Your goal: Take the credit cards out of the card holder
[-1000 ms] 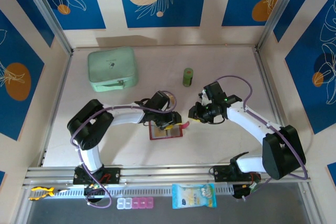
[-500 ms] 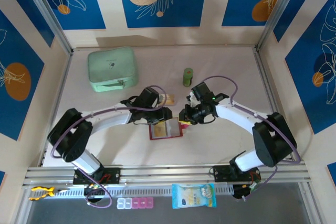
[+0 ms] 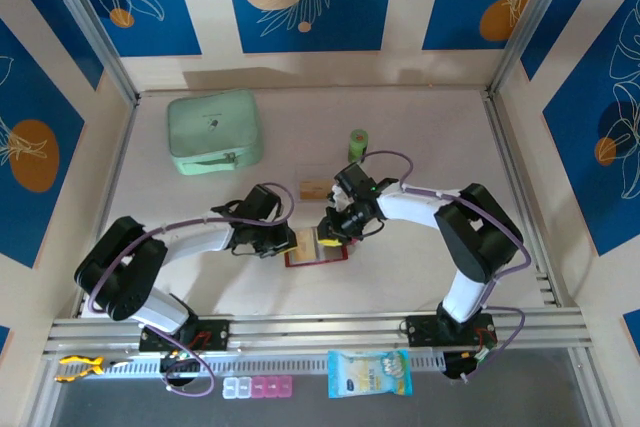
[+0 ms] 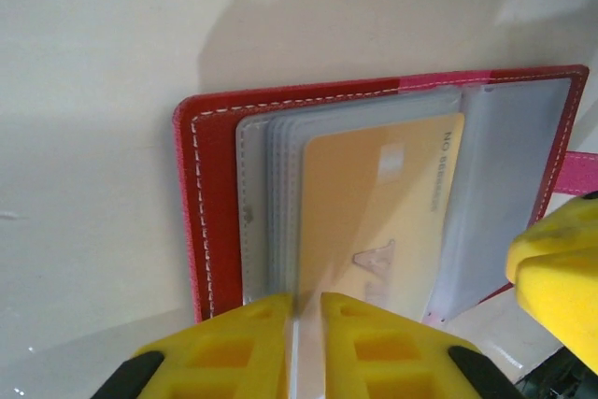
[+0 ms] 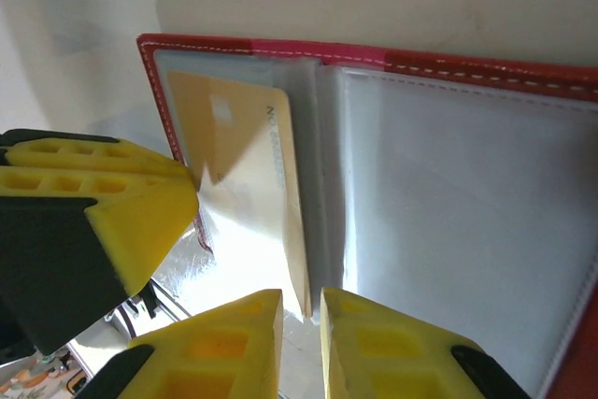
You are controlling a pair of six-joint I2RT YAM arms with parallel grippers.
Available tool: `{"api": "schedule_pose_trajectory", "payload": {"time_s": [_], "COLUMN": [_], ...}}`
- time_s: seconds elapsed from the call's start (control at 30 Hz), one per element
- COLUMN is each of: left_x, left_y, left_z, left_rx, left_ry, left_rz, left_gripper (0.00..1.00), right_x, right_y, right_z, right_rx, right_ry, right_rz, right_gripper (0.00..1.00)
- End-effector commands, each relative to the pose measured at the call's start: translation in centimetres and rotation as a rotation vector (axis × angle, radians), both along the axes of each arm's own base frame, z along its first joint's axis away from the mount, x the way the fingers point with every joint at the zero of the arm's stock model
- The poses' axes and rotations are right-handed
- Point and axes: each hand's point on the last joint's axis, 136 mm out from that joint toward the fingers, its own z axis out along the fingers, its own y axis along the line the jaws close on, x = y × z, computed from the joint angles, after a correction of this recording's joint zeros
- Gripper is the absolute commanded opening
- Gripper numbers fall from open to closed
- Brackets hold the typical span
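Note:
The dark red card holder (image 3: 318,253) lies open on the table, its clear sleeves (image 4: 271,203) facing up. A tan credit card (image 4: 374,221) sits half out of a sleeve. My left gripper (image 4: 306,310) is at the holder's left side, its jaws pinched on the sleeve edge beside the card. My right gripper (image 5: 301,304) comes from the other side, nearly shut, with the same card's (image 5: 248,184) lower edge reaching between its tips. In the top view the left gripper (image 3: 291,241) and right gripper (image 3: 330,231) meet over the holder. Another credit card (image 3: 314,188) lies loose behind it.
A mint-green zip case (image 3: 214,131) stands at the back left. A small green cylinder (image 3: 358,144) stands behind the right arm. A snack packet (image 3: 369,373) and a pill box (image 3: 257,387) lie on the front rail below the table.
The left gripper has drawn back to the left side of the open holder, the right arm swinging left over it. The left jaws went from half open to pinched; the right jaws narrowed a little.

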Motion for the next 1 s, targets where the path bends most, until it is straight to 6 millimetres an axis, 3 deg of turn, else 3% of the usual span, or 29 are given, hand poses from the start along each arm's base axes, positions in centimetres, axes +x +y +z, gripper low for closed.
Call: {"api": "schedule_pose_trajectory", "payload": {"time_s": [0.0,0.2,0.3,0.73,0.97], "left_x": [0.1,0.1,0.2,1.1,0.6], "left_y": [0.7,0.7,0.8,0.2,0.1], "left_z": [0.0,-0.1,-0.1,2.0,1.1], "left_rx": [0.012,0.014,0.020,0.014,0.004], "left_ry": [-0.016,-0.012,-0.014,-0.056,-0.028], "left_rz": [0.010,0.004,0.002,-0.019,-0.017], "left_gripper": [0.15,0.13,0.13,0.13,0.07], "right_x": [-0.2,-1.1,-1.7,-0.8,-0.3], "right_y": [1.1,-0.6,-1.1,-0.7,0.3], "right_z": [-0.1,-3.0,-3.4,0.5,1.3], "right_rx": [0.042,-0.051,-0.069,-0.037,0.016], "right_ry": [0.032,0.068,0.084,0.001,-0.009], "right_rz": [0.023,-0.002,-0.010,-0.024,-0.024], "right_gripper": [0.20,0.19,0.19,0.19,0.20]}}
